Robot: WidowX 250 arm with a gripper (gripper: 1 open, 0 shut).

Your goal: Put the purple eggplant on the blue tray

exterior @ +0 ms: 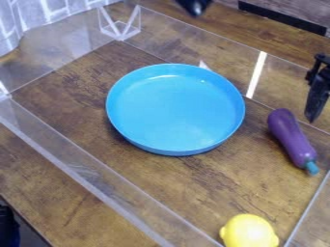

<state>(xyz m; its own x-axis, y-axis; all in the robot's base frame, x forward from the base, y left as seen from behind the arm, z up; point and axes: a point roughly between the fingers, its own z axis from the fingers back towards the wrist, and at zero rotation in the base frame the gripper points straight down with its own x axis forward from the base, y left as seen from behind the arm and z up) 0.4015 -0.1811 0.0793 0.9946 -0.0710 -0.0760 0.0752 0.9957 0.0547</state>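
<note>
With its jaws spread and empty, the tool (316, 96) hangs just above the purple eggplant (294, 139) lying right of the blue tray (176, 108); an off-centre pinch could roll it aside.

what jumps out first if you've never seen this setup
The big blue tray dominates, sitting empty in the middle of the wooden table inside clear plastic walls. To its right lies the purple eggplant, apart from the tray, with the dark gripper hanging open just above its upper end at the picture's right edge. A yellow lemon sits at the bottom edge.
</note>
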